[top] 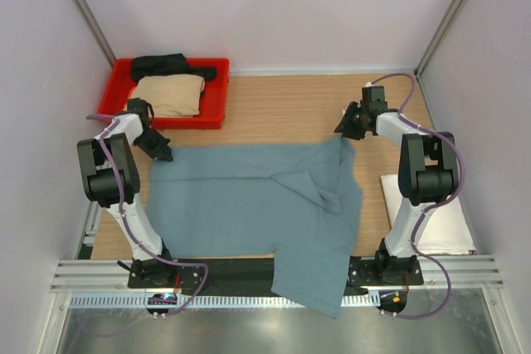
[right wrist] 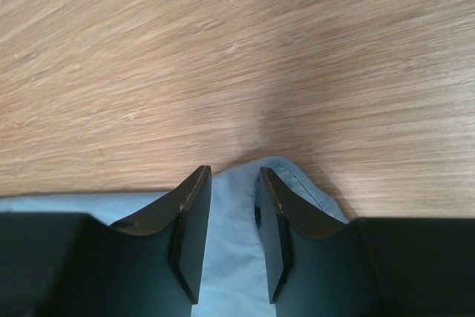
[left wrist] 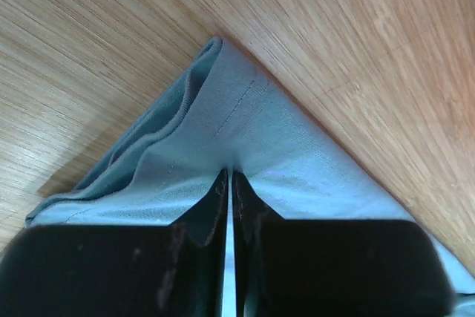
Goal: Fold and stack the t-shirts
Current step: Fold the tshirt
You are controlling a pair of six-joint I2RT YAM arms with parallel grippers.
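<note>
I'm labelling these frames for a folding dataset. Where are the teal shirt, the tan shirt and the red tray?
teal shirt (top: 241, 205): top view, middle of the spread cloth.
tan shirt (top: 170, 94): top view, centre of the folded bundle.
red tray (top: 218, 97): top view, bare right side.

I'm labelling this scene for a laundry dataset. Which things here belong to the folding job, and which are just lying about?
Part of the job: teal-blue t-shirt, tan t-shirt, black t-shirt, white t-shirt, left end effector, right end effector.

Just lying about: red tray, wooden table.
</note>
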